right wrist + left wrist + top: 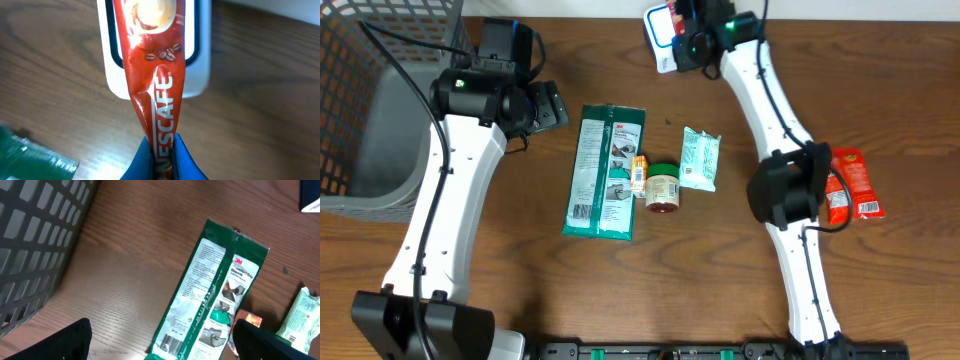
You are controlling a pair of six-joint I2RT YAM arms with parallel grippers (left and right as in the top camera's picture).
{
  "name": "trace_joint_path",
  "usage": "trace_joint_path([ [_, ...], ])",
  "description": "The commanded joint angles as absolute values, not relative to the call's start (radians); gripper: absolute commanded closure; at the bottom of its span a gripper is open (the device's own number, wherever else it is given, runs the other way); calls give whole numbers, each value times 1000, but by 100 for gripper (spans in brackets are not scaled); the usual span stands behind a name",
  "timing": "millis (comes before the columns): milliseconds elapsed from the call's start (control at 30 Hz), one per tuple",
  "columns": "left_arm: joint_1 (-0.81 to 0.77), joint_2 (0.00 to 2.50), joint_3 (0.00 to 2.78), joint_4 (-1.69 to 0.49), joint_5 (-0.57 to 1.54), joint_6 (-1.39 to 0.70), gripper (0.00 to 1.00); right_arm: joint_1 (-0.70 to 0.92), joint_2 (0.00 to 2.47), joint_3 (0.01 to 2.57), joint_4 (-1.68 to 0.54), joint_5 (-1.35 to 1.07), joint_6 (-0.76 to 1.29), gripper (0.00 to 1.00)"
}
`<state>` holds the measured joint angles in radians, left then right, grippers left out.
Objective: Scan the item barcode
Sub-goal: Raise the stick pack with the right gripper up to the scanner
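Progress looks well on: the right gripper [162, 152], pinched tight on the lower end of a red Nescafé sachet [159, 85], holds it lengthwise over the window of the white barcode scanner [200, 75] at the far edge of the table [620, 290]. Pick-up and carry seem done, and what is left is the read itself, which I cannot confirm since no barcode shows. The left gripper [545, 108] hangs wide open and empty near the green 3M glove pack [605, 170].
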<state>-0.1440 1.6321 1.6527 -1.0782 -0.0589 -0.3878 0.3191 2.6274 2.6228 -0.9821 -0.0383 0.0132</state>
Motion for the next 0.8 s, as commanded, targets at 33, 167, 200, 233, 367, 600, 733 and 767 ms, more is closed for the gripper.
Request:
trace_joint_path([
  [33,-141,1634,1653,-1084,-72,-382,10,337,2669,2641,-957,-34,-24,99],
  [167,-141,1634,1653,-1084,-72,-382,10,337,2687,2637,-947,5,-24,99],
  [200,-141,1634,1653,-1084,-72,-382,10,337,2690,2636,-946,15,-24,99],
  [233,-141,1634,1653,-1084,-72,-382,10,337,2692,2636,-946,19,-24,99],
  [367,-141,1634,1653,-1084,-72,-382,10,337,2694,2636,-947,18,-24,99],
  [600,-141,1634,1653,-1084,-72,-382,10,340,2694,2636,-957,17,-24,99],
  [733,-141,1634,1653,-1084,-72,-382,10,340,2695,2636,-958,18,-24,99],
  [767,-141,1634,1653,-1084,-72,-382,10,340,2695,2636,-958,17,-24,99],
])
